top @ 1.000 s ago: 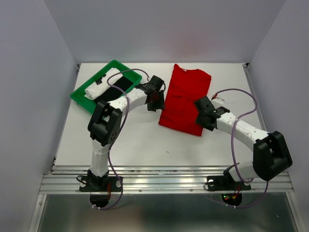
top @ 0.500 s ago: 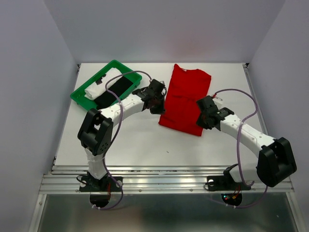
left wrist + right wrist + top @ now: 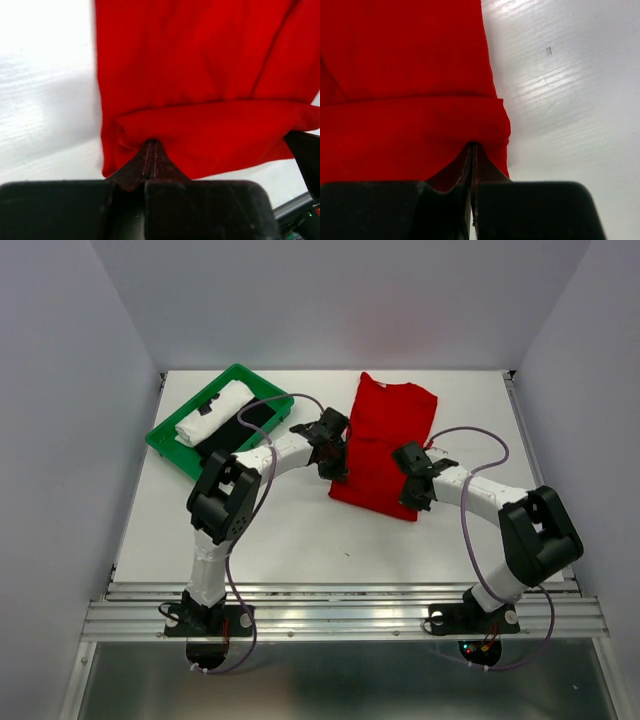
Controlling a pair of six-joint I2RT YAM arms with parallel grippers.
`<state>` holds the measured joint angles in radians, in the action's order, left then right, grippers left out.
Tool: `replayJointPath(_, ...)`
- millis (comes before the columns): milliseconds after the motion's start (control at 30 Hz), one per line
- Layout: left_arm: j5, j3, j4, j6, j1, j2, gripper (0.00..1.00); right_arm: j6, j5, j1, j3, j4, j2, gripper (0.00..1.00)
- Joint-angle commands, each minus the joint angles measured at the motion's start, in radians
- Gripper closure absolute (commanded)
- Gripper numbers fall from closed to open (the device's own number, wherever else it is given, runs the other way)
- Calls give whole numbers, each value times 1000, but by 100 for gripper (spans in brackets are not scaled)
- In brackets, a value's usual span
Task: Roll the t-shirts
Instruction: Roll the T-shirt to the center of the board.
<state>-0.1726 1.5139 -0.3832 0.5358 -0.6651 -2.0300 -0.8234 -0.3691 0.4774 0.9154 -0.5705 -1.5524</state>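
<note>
One t-shirt [image 3: 385,435] lies with near corners pinched by left end effector [image 3: 151,151] and right end effector [image 3: 471,151].

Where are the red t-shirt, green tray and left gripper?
red t-shirt [image 3: 385,435]: top external view, cloth middle
green tray [image 3: 192,400]: top external view, left rim
left gripper [image 3: 151,150]: left wrist view, between shut fingertips

Top external overhead, facing table [image 3: 280,530]; wrist views close, seemingly sharing t-shirt [image 3: 385,440] hem.
</note>
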Motion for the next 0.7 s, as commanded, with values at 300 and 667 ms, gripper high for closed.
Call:
replayJointPath(300, 19, 51, -11, -76, 64, -41, 100, 38, -103, -13, 102, 95, -101, 99)
replayJointPath(667, -46, 42, -2, -51, 26, 97, 100, 32, -34, -13, 102, 58, 57, 99)
